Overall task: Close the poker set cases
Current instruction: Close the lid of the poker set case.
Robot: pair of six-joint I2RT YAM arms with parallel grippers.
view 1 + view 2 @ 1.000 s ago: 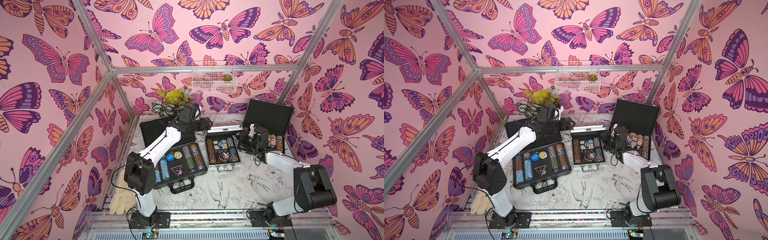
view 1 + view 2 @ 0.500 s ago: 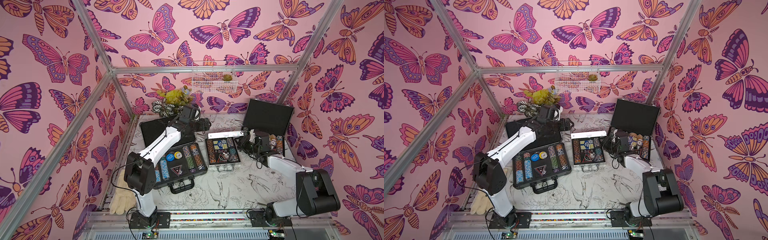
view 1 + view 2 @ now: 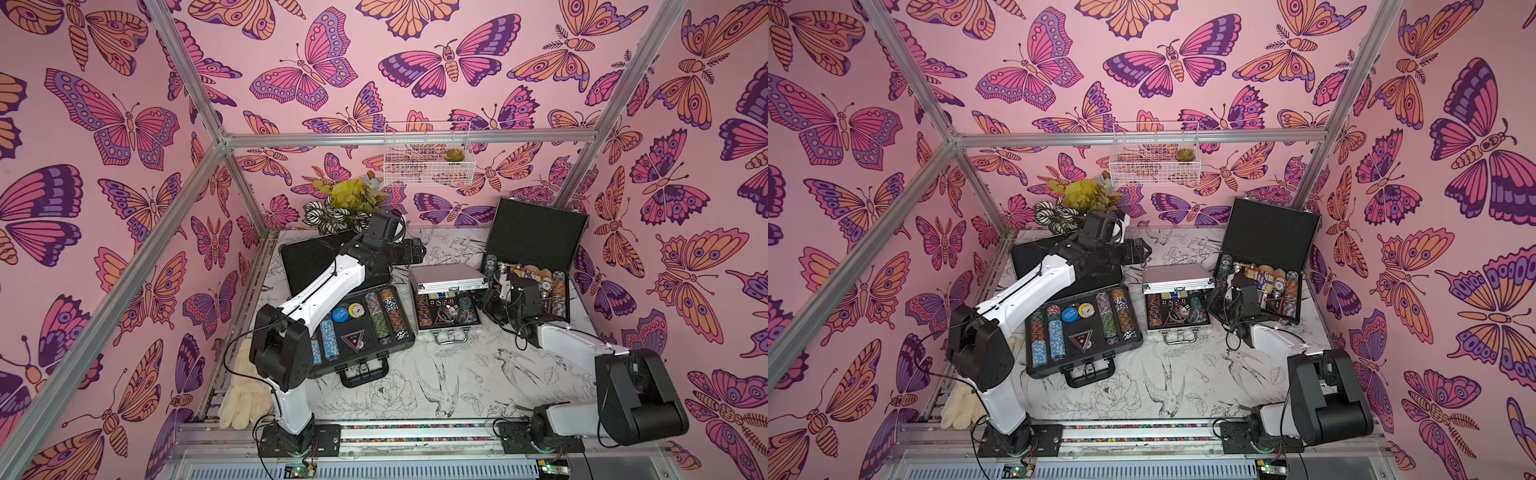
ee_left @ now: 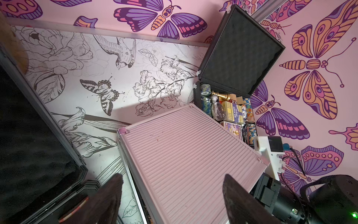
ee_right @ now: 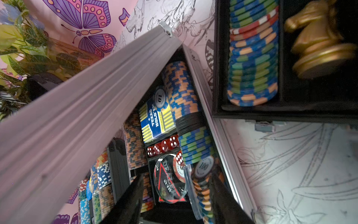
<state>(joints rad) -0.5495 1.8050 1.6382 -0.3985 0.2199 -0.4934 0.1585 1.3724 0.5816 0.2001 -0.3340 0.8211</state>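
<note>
Silver lid (image 3: 446, 279) lowered, hiding chips (image 3: 424, 316); left end effector (image 4: 172, 182) wide, right end effector (image 5: 177, 180) half-open.

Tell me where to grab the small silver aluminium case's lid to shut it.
Take the small silver aluminium case's ribbed lid by its free front rim, the thin edge opposite the hinge. Come from the case's front, the handle side: the lid leans half-down over the chips, so that rim stands clear with space under it.

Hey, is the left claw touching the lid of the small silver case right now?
Apart. In a top view a sliver of table shows between the left claw and the silver lid.
</note>
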